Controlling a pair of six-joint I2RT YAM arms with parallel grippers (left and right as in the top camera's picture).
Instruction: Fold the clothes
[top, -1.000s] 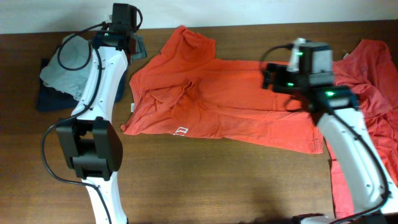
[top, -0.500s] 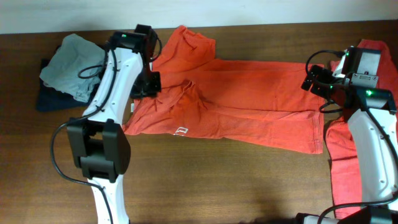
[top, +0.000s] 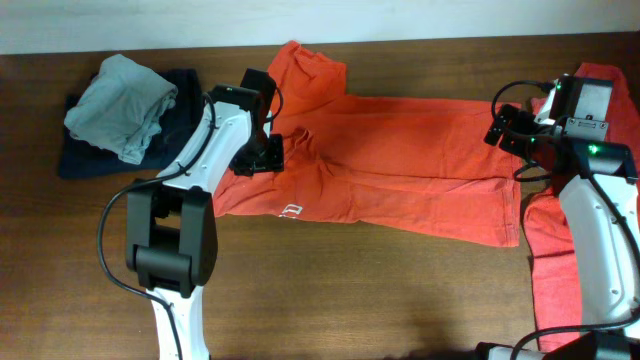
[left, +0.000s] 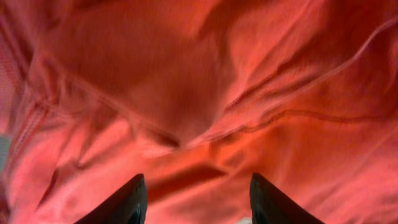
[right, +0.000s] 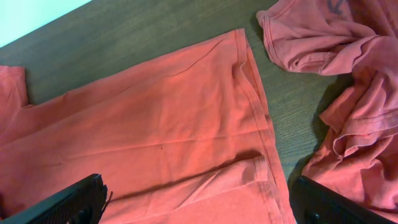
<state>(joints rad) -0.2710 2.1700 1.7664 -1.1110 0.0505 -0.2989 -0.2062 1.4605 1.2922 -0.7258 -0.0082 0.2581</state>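
The left gripper (left: 196, 202), jaws partly apart with nothing visibly pinched, sits low over a rumpled ridge near the collar end of the spread T-shirt (top: 400, 160). The right gripper (right: 199, 208) hangs wide open above the back corner of that shirt's hem. The shirt's long axis runs from gripper to gripper, so each arm is nearest its own end. A second shirt (right: 360, 118) lies heaped just beyond the hem.
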